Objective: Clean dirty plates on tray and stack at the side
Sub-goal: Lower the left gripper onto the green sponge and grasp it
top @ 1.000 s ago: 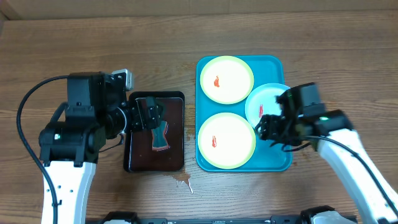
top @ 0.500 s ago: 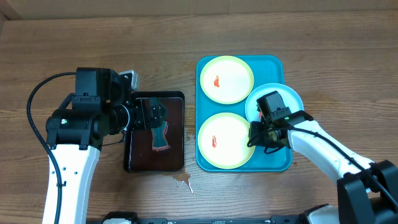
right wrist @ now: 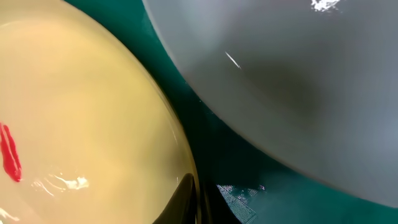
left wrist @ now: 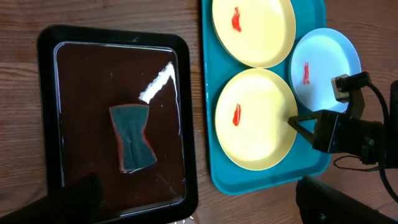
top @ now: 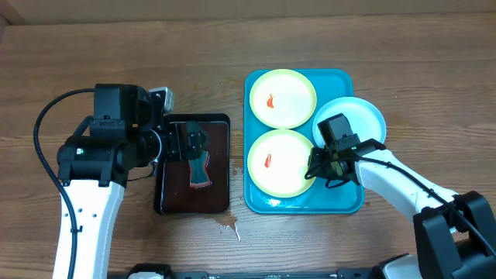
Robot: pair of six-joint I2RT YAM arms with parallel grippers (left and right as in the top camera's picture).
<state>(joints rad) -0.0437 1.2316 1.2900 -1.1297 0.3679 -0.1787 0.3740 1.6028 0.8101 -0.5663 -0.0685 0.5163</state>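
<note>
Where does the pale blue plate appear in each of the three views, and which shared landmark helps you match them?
Overhead: the pale blue plate sits right of centre, overhanging the right rim of the tray.
Left wrist: upper right, with a red smear showing.
Right wrist: fills the upper right, looking grey.
Shared landmark: the nearer yellow-green plate, red-smeared, directly beside it in every view.
</note>
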